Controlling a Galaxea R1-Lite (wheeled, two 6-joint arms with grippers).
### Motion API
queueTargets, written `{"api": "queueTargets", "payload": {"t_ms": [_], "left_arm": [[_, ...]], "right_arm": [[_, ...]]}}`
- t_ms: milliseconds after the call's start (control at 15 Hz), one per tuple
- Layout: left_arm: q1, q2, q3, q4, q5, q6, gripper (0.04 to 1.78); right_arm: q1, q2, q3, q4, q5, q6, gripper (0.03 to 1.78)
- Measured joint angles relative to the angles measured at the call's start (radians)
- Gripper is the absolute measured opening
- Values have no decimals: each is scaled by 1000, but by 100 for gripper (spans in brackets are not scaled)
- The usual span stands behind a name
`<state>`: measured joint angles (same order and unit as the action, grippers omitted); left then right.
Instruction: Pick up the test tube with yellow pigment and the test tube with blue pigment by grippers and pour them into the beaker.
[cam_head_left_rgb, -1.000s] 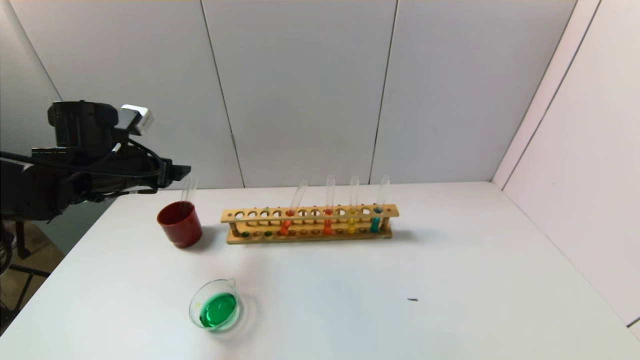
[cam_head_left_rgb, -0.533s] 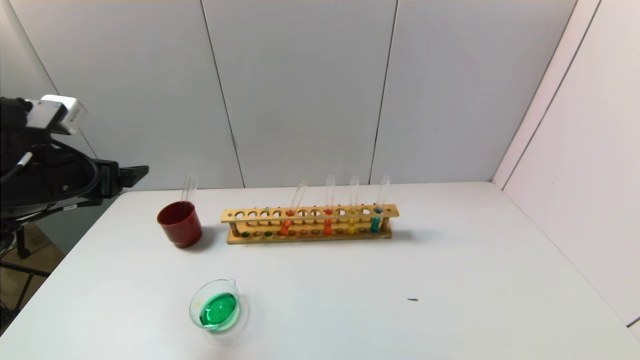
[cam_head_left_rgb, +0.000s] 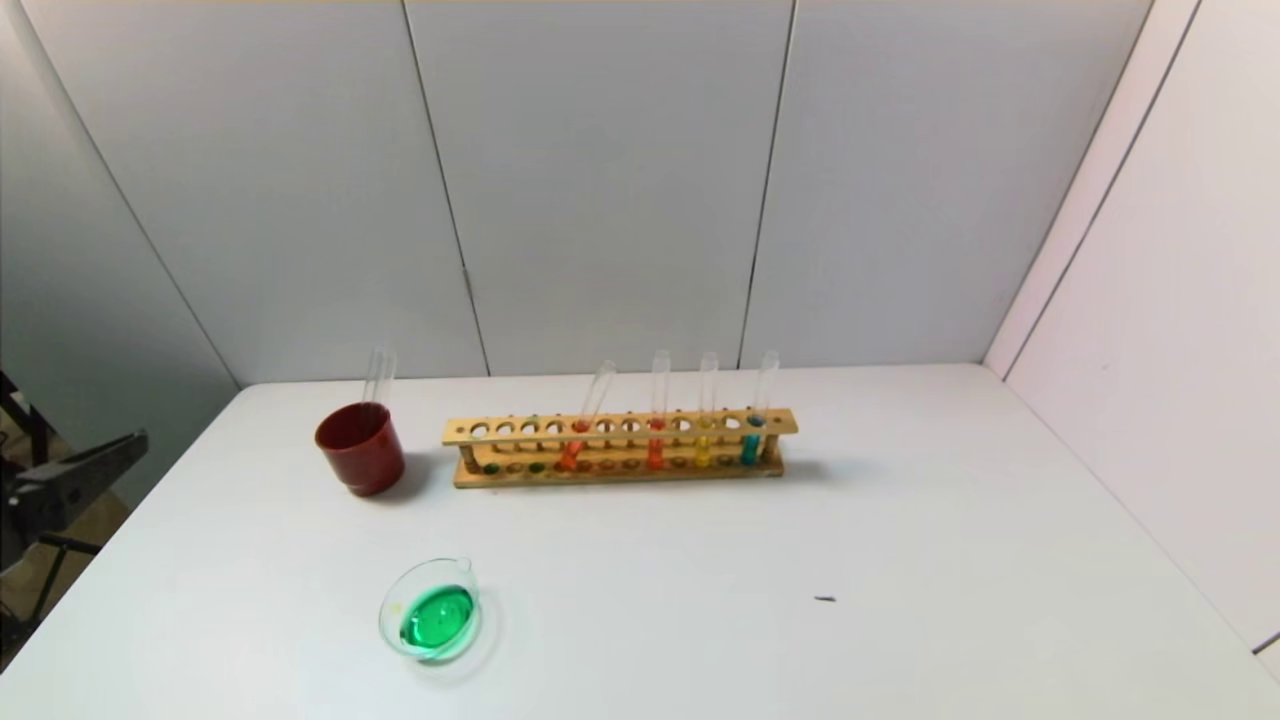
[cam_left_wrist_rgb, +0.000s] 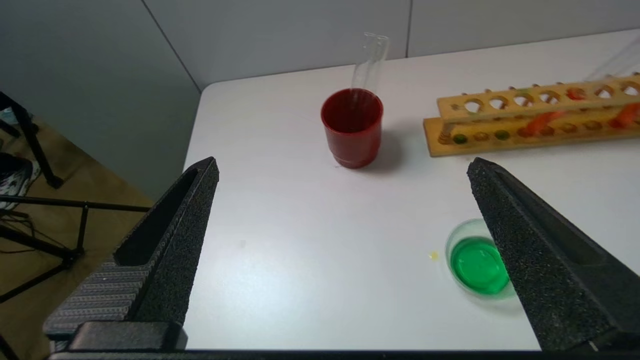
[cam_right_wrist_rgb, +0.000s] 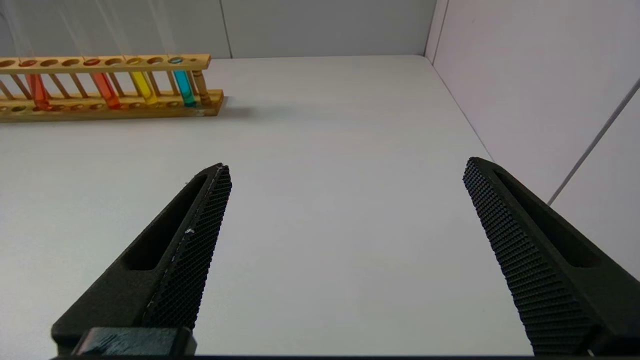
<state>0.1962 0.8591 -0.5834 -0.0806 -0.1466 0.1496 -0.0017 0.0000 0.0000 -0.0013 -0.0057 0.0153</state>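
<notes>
Beside the counter's left edge, my left gripper (cam_left_wrist_rgb: 340, 170) gapes wide, empty; beaker (cam_head_left_rgb: 432, 621) nearest, spent tubes (cam_head_left_rgb: 378, 377) upright beyond.

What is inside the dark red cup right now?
Two clear, apparently empty test tubes stand in the red cup, leaning on its far rim. Their lower ends and the cup's bottom are hidden by its opaque wall.

Green liquid fills the clear beaker (cam_head_left_rgb: 431, 621) near a dark red cup (cam_head_left_rgb: 360, 447) and tan wooden rack (cam_head_left_rgb: 618, 447).
</notes>
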Motion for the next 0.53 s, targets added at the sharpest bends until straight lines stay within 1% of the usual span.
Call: {"api": "queueTargets", "payload": {"t_ms": [200, 400, 533], "left_arm": [[3, -189, 38, 144, -62, 0, 175], [-5, -355, 56, 281, -104, 1, 175], [-60, -434, 58, 353, -97, 2, 175]], "right_arm": [[0, 0, 0, 0, 0, 0, 170], [0, 0, 0, 0, 0, 0, 170], [0, 0, 0, 0, 0, 0, 170]]}}
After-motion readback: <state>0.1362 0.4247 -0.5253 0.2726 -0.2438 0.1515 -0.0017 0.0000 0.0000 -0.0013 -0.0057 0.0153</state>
